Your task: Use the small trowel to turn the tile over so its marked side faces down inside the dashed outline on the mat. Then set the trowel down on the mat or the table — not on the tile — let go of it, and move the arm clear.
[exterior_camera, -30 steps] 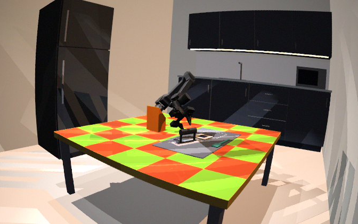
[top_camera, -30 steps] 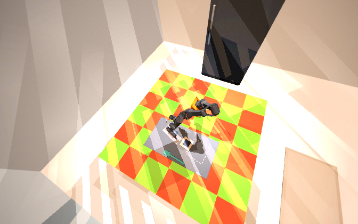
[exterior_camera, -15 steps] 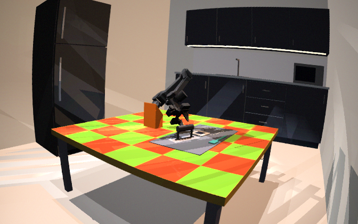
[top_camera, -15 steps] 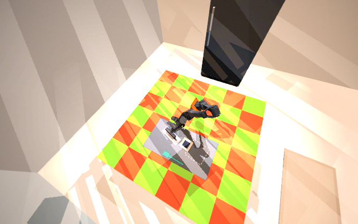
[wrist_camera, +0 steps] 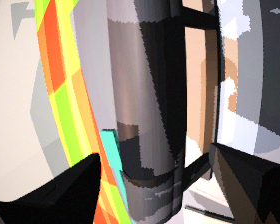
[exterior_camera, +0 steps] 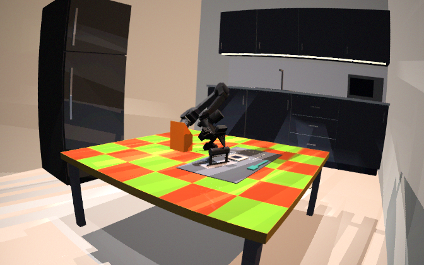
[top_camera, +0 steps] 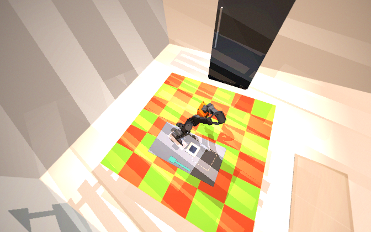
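Observation:
A tool with a thick black handle on two posts over a flat tan plate (top_camera: 184,146) (wrist_camera: 195,95) rests on the grey mat (top_camera: 158,147) (exterior_camera: 233,175) (wrist_camera: 91,55). Its handle (exterior_camera: 218,151) (wrist_camera: 141,75) stands clear of the plate. The tile (top_camera: 193,148) (exterior_camera: 238,157), a white square with a dark centre facing up, lies flat beside it, just outside the dashed outline's near edge as far as I can tell. The dashed outline (top_camera: 208,169) is on the mat. My gripper (exterior_camera: 217,146) (wrist_camera: 156,156) is open, just over the handle, its fingertips either side of it in the wrist view.
A teal flat tool (top_camera: 172,159) (exterior_camera: 253,167) (wrist_camera: 110,145) with a square end and thin handle lies along the mat's edge. An orange block (exterior_camera: 179,136) stands by the arm's base. The checkered table (top_camera: 178,199) (exterior_camera: 207,197) carries everything. Strong light patches and shadows cross the mat.

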You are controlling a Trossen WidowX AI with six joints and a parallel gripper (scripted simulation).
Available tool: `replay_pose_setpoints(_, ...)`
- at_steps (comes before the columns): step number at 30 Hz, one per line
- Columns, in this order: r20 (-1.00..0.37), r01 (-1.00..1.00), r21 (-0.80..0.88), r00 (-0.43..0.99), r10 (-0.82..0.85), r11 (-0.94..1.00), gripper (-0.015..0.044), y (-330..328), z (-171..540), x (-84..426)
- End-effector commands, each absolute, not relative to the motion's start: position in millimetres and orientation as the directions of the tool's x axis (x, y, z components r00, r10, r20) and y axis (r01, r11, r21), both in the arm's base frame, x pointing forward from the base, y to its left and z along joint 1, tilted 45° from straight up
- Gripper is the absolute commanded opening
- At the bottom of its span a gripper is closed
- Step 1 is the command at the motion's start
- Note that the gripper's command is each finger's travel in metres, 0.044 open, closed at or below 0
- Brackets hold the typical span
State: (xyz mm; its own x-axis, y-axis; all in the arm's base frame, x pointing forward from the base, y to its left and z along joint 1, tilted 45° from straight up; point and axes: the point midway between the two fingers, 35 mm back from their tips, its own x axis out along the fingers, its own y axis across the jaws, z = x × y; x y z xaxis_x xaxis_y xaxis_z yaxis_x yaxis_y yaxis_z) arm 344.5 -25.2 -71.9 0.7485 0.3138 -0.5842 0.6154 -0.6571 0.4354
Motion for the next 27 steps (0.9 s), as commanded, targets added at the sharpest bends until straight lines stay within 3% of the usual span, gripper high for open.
replay_pose_setpoints(1, -0.583, 0.611, 0.438, 0.752, 0.309, -0.66, 0.03, -25.1, -74.9, 350.9)
replay_pose_setpoints(21, -0.582, 0.612, 0.435, 0.751, 0.313, -0.661, 0.03, -13.6, -91.7, 372.5)
replay_pose_setpoints(27, -0.582, 0.612, 0.435, 0.751, 0.313, -0.661, 0.0162, -13.6, -91.7, 372.5)
